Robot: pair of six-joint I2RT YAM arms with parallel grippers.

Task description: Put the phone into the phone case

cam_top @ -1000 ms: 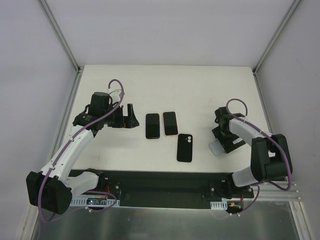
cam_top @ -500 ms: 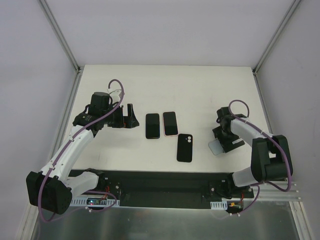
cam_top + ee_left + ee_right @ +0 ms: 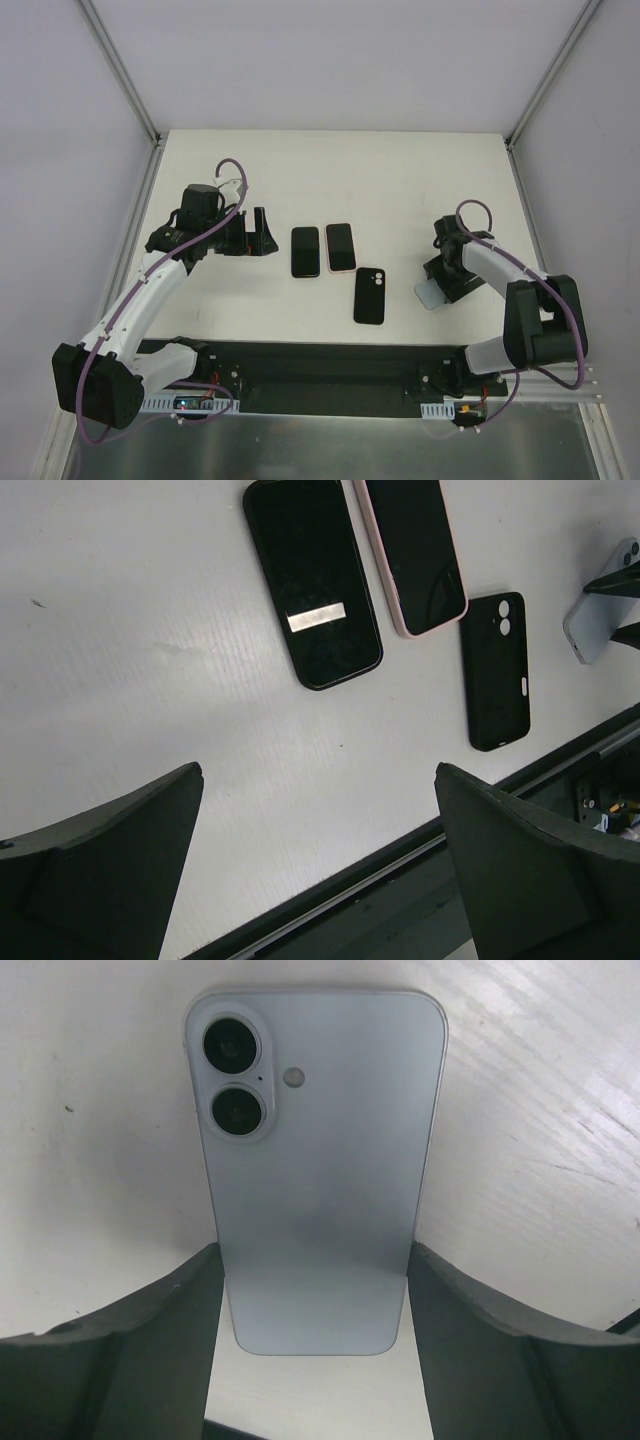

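Jaws first: your right gripper [image 3: 437, 291] stands part-closed astride the phone [image 3: 429, 296], and in the right wrist view its fingers [image 3: 130, 1320] are drawn up against both long edges of the handset. Whether they actually press on it you cannot tell. Your left gripper [image 3: 262, 232] is spread wide with nothing between the jaws, only bare tabletop beneath it.

The phone is pale blue and lies flat, back up, with its two camera lenses at the end away from the wrist. It sits at 3 o'clock from the phone case [image 3: 369, 296], apart from it. The phone case is black and also flat on the table, with its camera cut-out at the far end.

Two more handsets lie side by side, screens up: a pink-edged handset [image 3: 340, 247] at about 11 o'clock from the phone case, and a black handset [image 3: 305, 251] at about 10 o'clock. Neither one touches the phone case. Your left gripper waits at 9 o'clock of the black handset — near it, not touching. Between the phone and the phone case nothing stands in the way.

All of this rests on a white table [image 3: 400, 180], faintly ribbed in the wrist views. A black rail [image 3: 330, 365] runs along the near edge, at 6 o'clock. Plain pale walls [image 3: 330, 60] close the space in, with metal posts [image 3: 120, 70] rising from the far corners.
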